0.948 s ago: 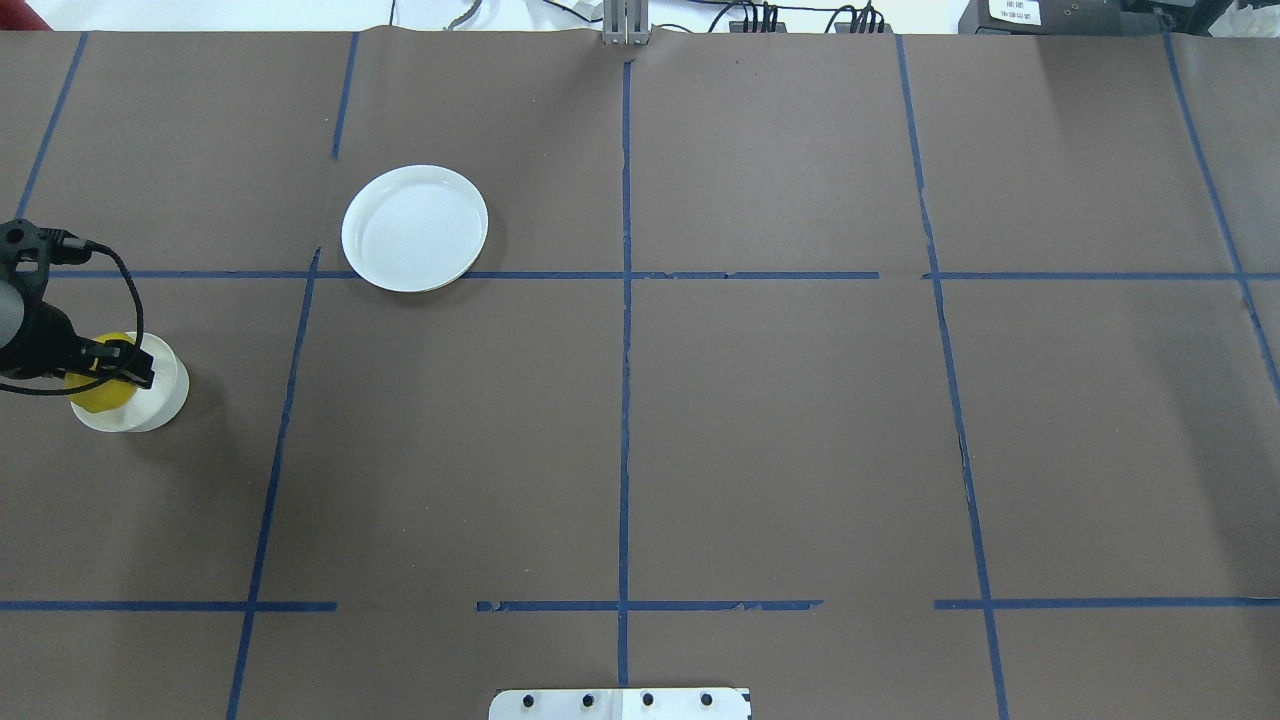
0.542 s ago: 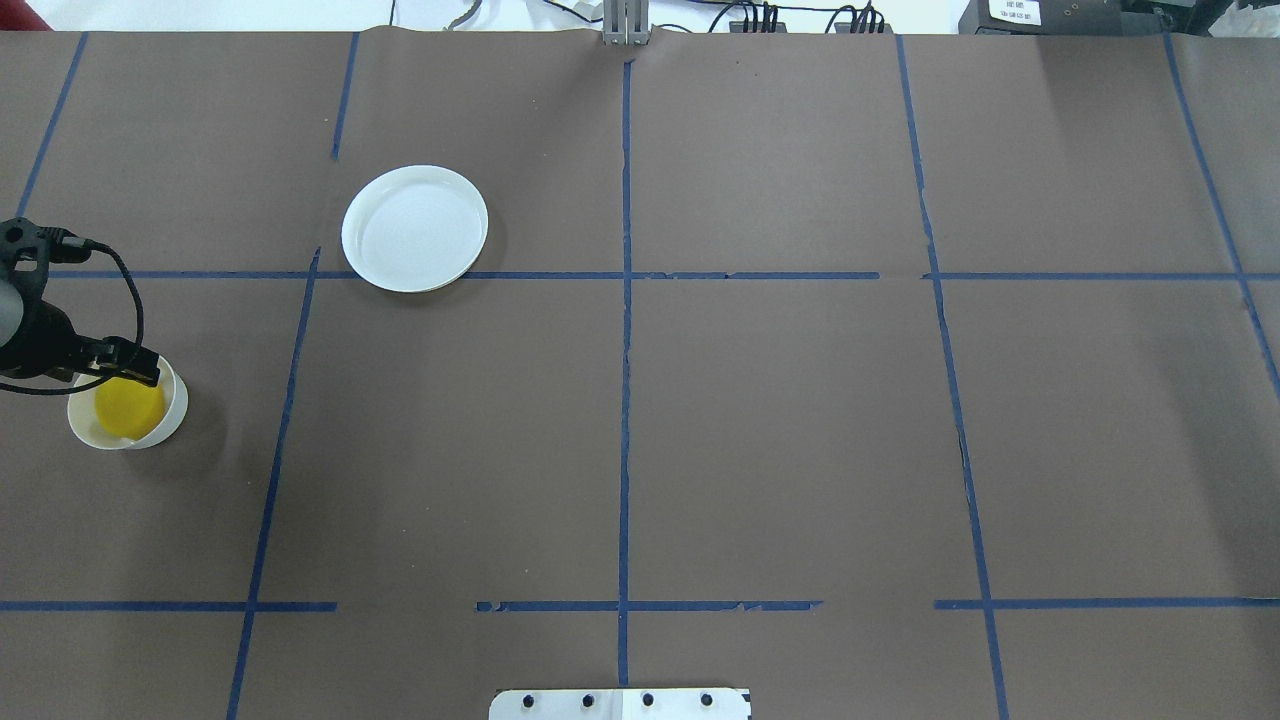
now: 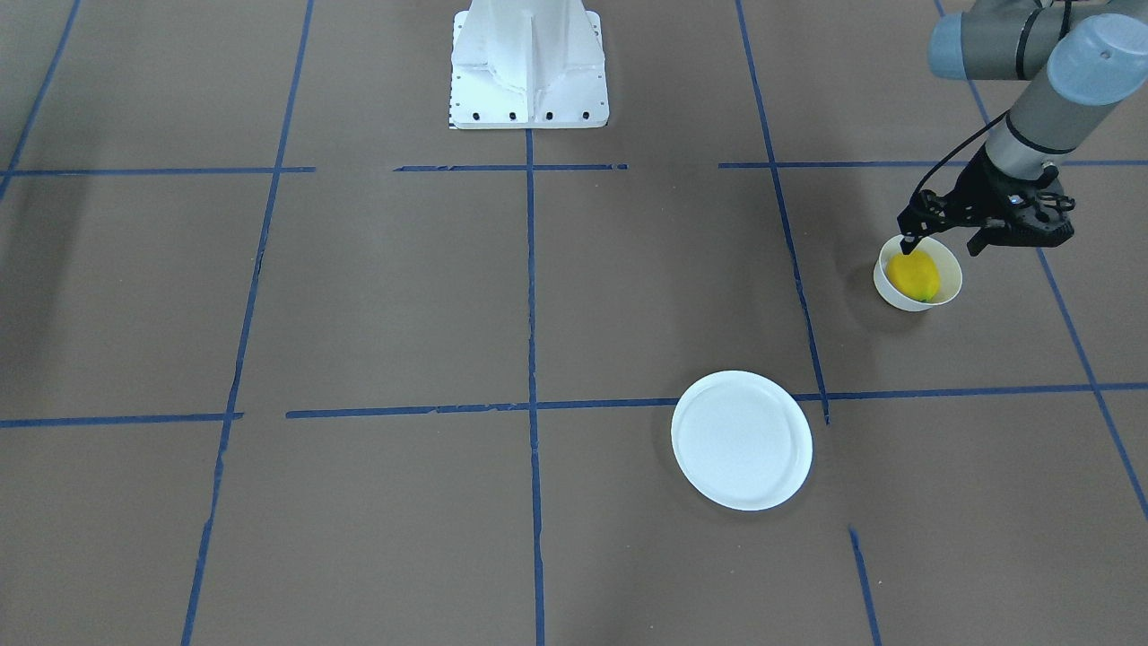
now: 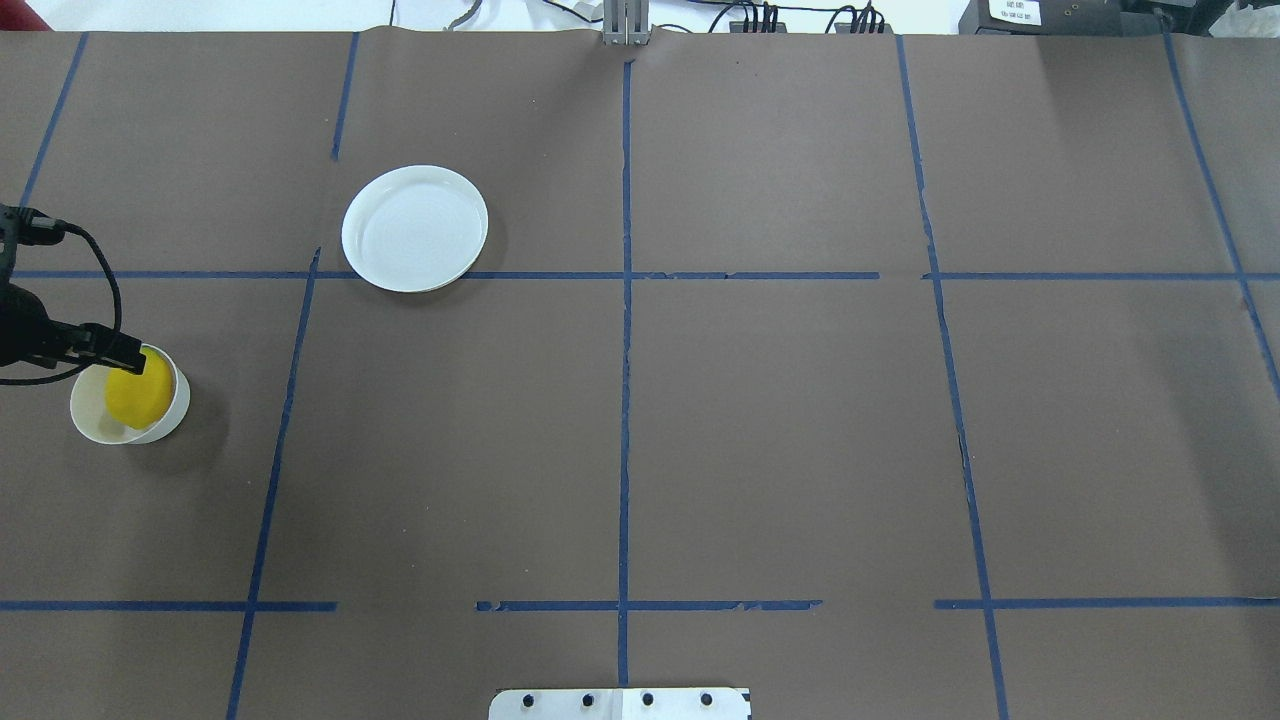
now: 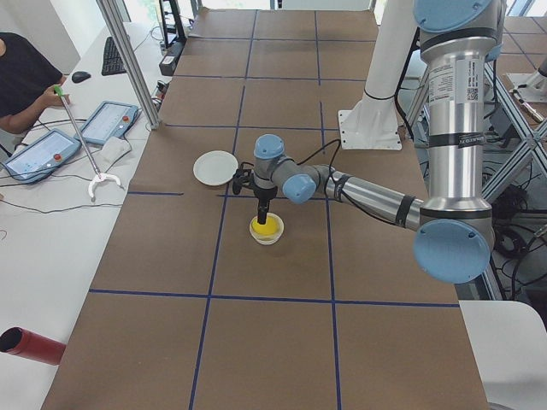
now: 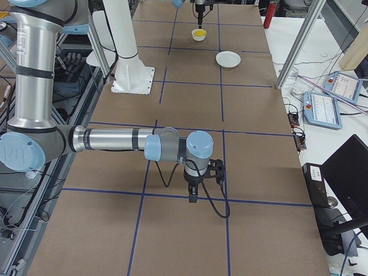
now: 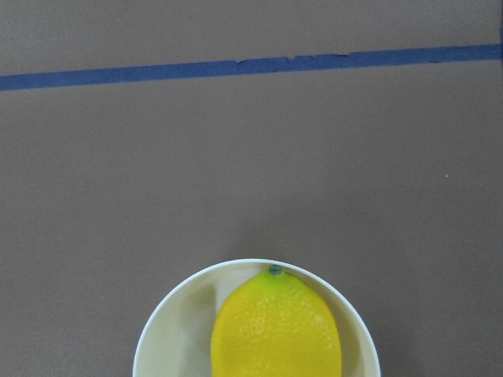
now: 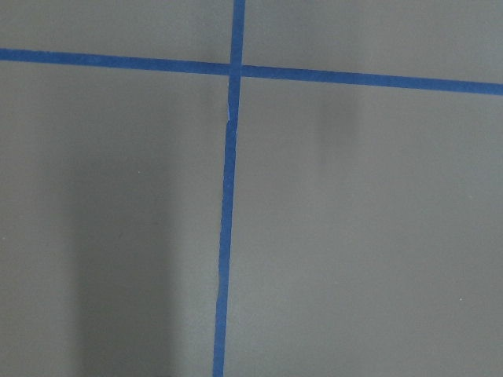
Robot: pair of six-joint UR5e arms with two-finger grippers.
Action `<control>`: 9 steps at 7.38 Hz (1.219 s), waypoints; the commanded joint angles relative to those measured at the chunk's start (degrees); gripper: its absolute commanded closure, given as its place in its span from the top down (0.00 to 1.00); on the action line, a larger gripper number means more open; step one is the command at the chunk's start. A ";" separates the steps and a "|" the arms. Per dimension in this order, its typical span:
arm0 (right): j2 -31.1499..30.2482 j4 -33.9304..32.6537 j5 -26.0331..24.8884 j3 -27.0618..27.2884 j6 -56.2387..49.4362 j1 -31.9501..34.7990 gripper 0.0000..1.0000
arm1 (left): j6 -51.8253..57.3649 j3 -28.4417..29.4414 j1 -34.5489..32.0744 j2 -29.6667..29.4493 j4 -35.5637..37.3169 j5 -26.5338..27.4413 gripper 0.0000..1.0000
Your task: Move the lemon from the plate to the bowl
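**Lemon released into bowl; left gripper spread above the rim**

Left gripper (image 3: 940,242): fingers spread, holding nothing. It hangs just above the bowl (image 3: 910,306), with one fingertip over the rim on the robot's side.

Change from 0.9 s ago: the lemon (image 3: 913,275) was then pinched between the fingers over the bowl. It now lies inside the bowl, green tip against the wall, apart from the fingers.

Since 0.5 s ago the gripper has drawn slightly further off the bowl's centre. The bowl has shifted slightly and the plate (image 3: 743,440) is unmoved; they are well apart.

Right gripper (image 6: 194,198): points down at the table (image 3: 359,296), far from the dishes. Cannot tell whether it is spread or closed.

Count: 1 lemon, 1 bowl, 1 plate, 2 grippers.
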 commanded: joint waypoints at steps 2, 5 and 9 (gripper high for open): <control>0.00 0.00 0.00 0.00 0.00 0.00 1.00 | 30.36 -2.77 -19.56 2.35 15.69 -6.84 1.00; 0.00 0.00 0.00 0.00 0.00 0.00 1.00 | 57.21 6.32 -39.87 1.91 24.46 -6.84 1.00; 0.00 0.00 0.00 0.00 0.00 0.00 1.00 | 53.41 7.95 -40.09 2.70 24.64 -14.05 1.00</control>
